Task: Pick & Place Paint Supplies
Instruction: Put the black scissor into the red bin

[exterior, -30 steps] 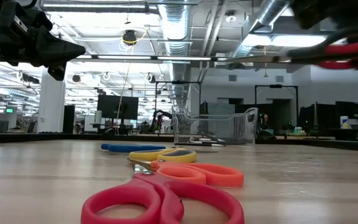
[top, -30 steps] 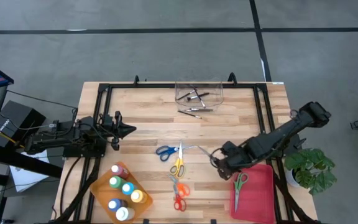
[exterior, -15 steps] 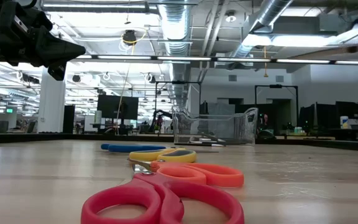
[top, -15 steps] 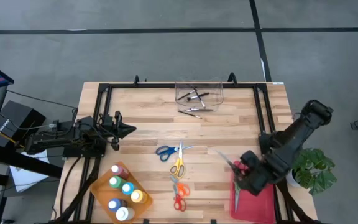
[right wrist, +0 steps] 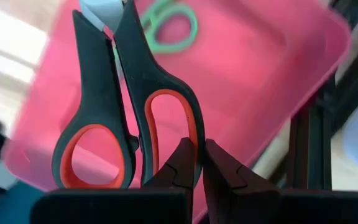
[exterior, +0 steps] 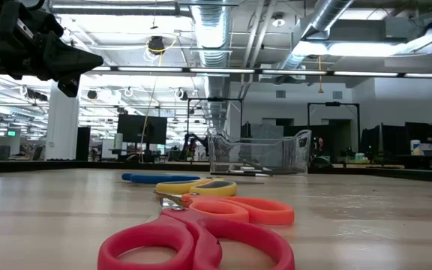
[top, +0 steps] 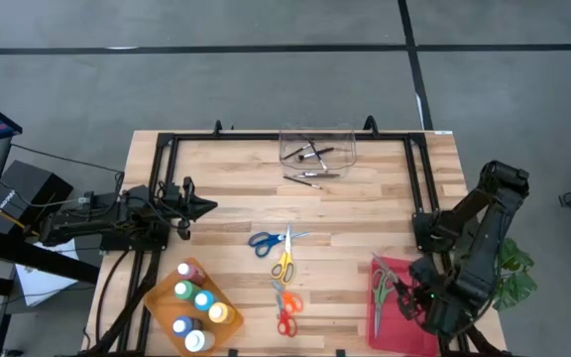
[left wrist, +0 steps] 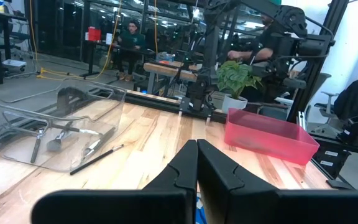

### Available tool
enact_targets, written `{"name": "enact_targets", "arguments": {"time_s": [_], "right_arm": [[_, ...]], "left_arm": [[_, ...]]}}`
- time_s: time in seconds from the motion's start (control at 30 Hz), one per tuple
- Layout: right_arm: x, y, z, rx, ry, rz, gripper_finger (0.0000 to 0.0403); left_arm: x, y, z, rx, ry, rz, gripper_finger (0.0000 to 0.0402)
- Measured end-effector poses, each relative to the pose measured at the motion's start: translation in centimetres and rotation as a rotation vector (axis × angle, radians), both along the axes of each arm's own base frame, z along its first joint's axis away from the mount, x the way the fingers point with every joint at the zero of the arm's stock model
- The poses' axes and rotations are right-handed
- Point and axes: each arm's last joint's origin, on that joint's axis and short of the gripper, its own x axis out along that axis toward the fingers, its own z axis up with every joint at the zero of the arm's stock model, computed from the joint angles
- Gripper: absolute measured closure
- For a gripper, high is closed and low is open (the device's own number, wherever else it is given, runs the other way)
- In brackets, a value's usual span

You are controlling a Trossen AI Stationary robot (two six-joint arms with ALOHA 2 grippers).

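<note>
Your right gripper (right wrist: pixel 194 163) pinches the black scissors with orange-lined handle loops (right wrist: pixel 126 112) above the shallow pink plastic bin (top: pixel 414 312) at the desk's near right corner — green-handled scissors (top: pixel 379 294) already lie inside. Your left gripper (top: pixel 204 206) waits pressed together near the left edge.

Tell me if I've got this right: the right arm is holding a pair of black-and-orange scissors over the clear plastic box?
Not quite. The right gripper is shut on the black-and-orange scissors, but it holds them over the pink plastic bin, which has green-handled scissors in it, not over the clear plastic box. The right wrist view shows this.
</note>
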Motion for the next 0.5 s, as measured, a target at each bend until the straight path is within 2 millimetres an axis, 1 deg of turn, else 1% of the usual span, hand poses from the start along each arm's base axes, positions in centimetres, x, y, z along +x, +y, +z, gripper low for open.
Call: {"name": "enact_targets", "arguments": {"time_s": [0.3, 0.5], "right_arm": [[-0.2, 2.3, -1.9, 0.04, 0.088, 0.036, 0.0396], [0.1, 3.4, -3.5, 0.036, 0.166, 0.031, 0.0396]], "left_arm": [[0.0, 0.0, 0.0, 0.0, 0.0, 0.0, 0.0401], [0.0, 0.0, 0.0, 0.0, 0.0, 0.0, 0.0401]]}}
